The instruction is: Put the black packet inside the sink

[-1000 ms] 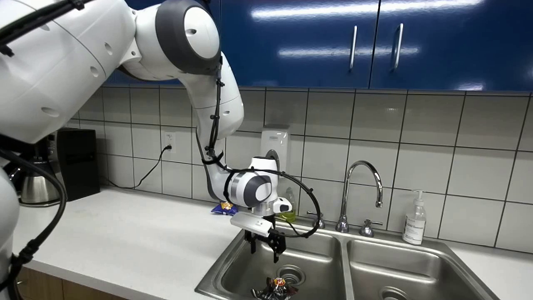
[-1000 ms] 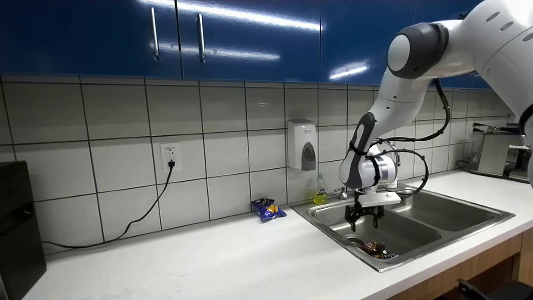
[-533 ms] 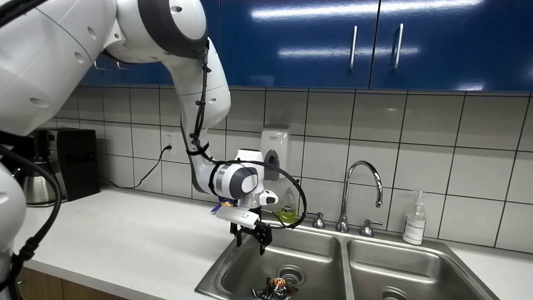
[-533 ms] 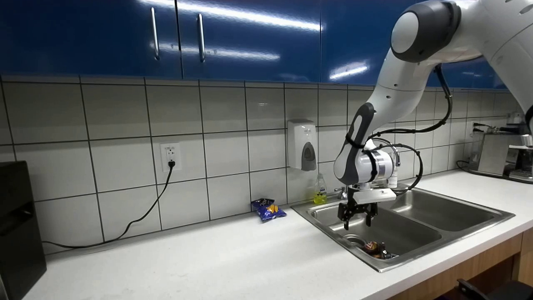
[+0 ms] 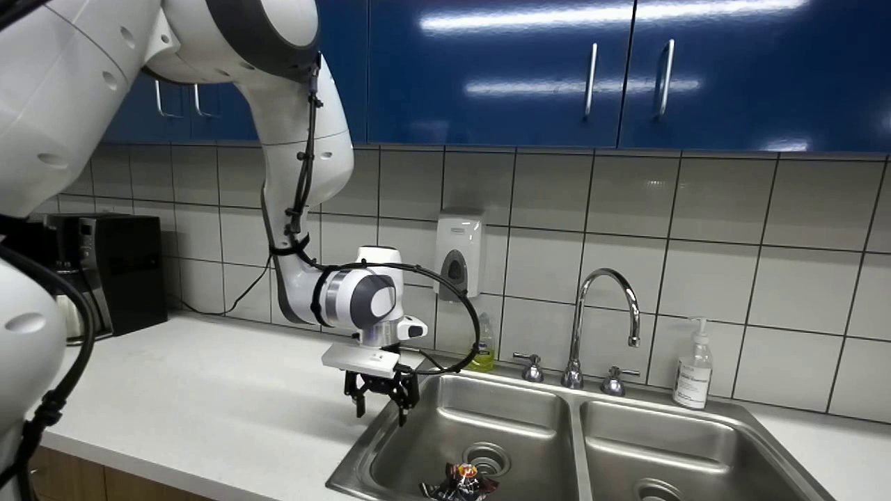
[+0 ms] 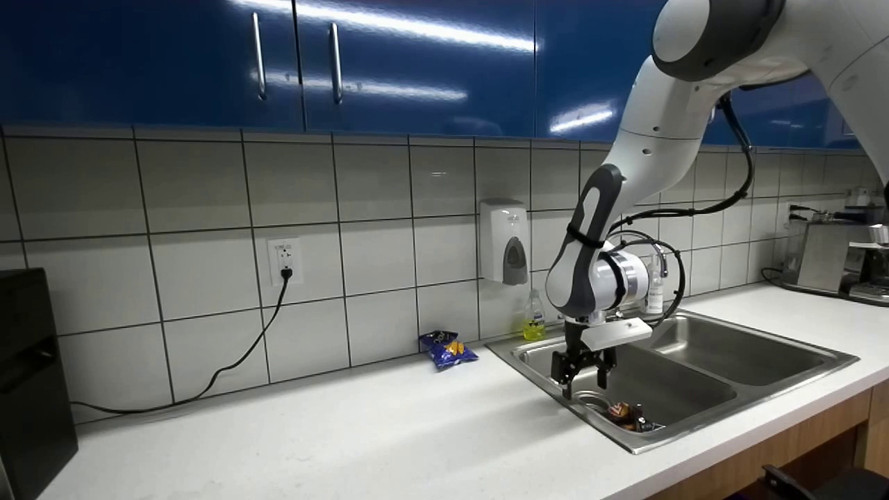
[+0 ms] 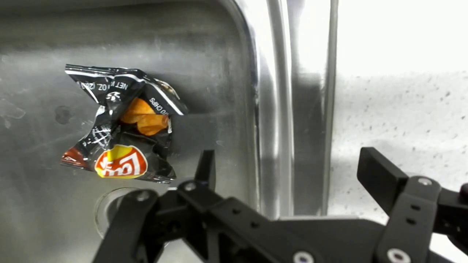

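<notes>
Chip packet [image 7: 128,140] (black, marked Lay's) lies in the sink [image 5: 580,445], beside the drain [image 5: 487,456]. My claw [image 5: 381,418] hangs above the rim [image 7: 279,128], jaws wide apart.

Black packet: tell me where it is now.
In the wrist view's left half, the black packet lies inside the sink, close beside the drain.

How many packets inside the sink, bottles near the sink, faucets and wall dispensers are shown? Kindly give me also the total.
Packets inside the sink: 1 (black packet)
Bottles: 2 (yellow-green bottle, clear pump bottle)
Faucets: 1
Wall dispensers: 1
Total: 5
</notes>
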Motion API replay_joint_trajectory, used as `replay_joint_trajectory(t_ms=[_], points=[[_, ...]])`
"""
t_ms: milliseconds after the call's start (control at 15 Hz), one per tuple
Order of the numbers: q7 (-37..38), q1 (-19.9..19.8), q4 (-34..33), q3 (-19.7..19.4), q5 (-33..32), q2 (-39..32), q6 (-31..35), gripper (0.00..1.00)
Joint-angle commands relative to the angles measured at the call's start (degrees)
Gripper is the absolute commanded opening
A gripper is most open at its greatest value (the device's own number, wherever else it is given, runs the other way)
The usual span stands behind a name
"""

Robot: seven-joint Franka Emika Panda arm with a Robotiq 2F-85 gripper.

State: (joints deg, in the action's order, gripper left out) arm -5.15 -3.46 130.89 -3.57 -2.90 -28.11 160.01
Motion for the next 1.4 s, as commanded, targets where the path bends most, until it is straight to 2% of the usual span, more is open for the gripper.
replay_joint_trajectory(t_ms=[0,467,867,1333], points=[[-0.6,1.48,3.91,0.49,-2.04,3.29,0.51,1.0],[-0.45,2.23,6.97,3.09,-0.68,4.5,0.76,1.0],[1.4,3.41,9.86,4.98,0.37,4.51,4.12,1.0],[6.45,8.09,14.24,4.45,0.19,6.2,10.43,1.0]])
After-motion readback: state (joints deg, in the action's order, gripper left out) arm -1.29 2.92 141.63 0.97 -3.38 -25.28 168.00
